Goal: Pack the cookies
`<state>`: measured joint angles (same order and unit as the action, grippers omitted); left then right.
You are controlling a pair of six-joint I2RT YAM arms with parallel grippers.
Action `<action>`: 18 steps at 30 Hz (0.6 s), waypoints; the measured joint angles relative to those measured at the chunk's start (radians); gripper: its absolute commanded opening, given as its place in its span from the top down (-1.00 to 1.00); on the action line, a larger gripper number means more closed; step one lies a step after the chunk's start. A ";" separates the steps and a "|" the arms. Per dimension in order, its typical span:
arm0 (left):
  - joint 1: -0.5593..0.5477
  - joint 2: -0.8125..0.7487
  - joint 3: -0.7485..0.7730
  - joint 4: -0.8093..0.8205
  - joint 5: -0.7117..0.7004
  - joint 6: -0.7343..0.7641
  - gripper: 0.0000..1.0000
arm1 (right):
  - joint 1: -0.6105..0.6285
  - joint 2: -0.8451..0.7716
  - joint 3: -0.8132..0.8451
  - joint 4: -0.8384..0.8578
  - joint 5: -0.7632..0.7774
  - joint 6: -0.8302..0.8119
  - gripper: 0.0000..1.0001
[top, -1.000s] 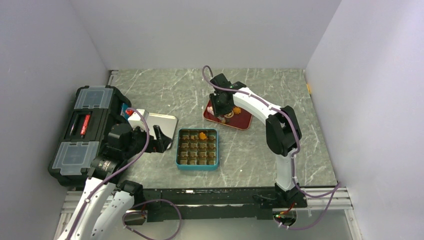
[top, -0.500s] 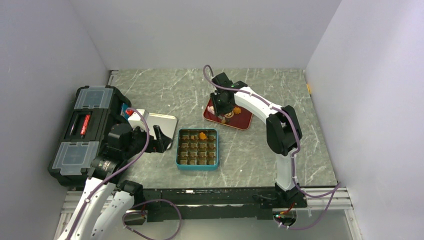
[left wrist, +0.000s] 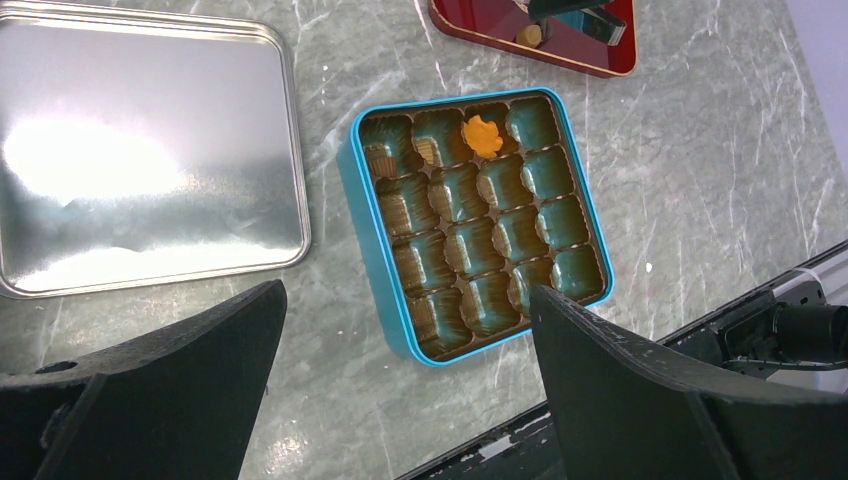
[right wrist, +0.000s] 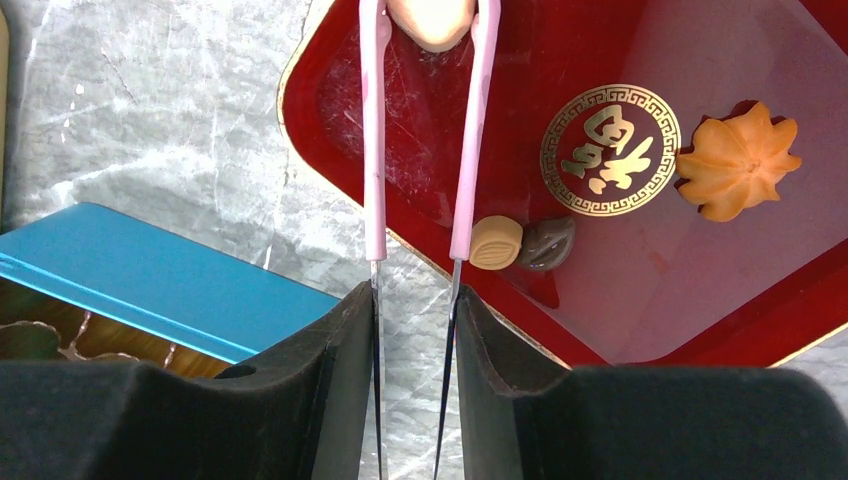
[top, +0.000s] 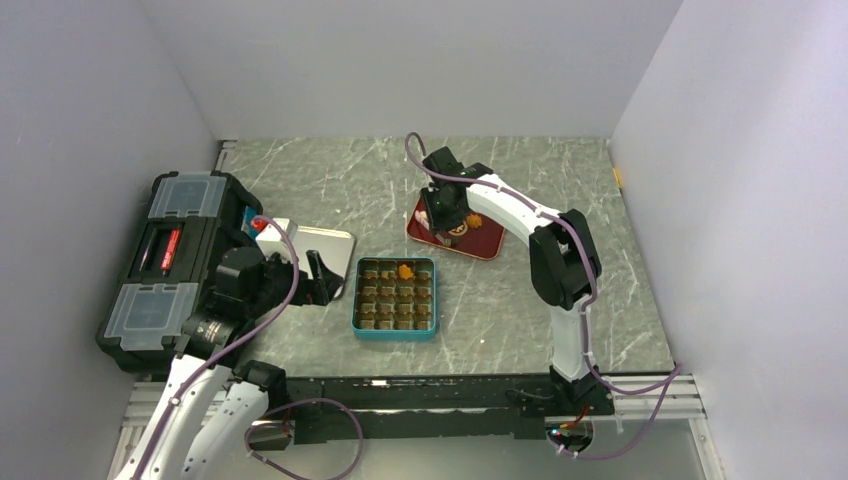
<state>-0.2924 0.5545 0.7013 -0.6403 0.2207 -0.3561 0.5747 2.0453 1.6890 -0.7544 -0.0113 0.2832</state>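
Tongs (right wrist: 468, 150) in right tool (right wrist: 413, 305), tips around cream cookie (right wrist: 432, 18)

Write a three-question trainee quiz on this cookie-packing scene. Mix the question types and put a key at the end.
1. True or false: the teal tin holds three orange cookies.
2. Which thing lies between the tips of the tongs? A the pale cream lump; B a dark round cookie; C the silver lid.
3. Fill in: the left end effector is ___ (open or shut).
Key: 1 false, only one orange cookie is in it; 2 A; 3 open.
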 measured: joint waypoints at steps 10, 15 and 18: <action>0.000 0.000 0.000 0.000 0.000 0.000 -0.98 | 0.000 0.002 0.000 0.001 -0.006 -0.004 0.87; 0.000 0.000 0.000 0.000 0.000 0.000 -0.98 | 0.000 0.002 0.000 0.003 -0.006 -0.003 0.99; 0.000 0.000 0.000 0.000 0.000 0.000 -0.98 | 0.000 0.002 0.000 0.004 -0.005 -0.003 1.00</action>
<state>-0.2924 0.5545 0.7013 -0.6403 0.2207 -0.3565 0.5747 2.0476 1.6886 -0.7502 -0.0166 0.2798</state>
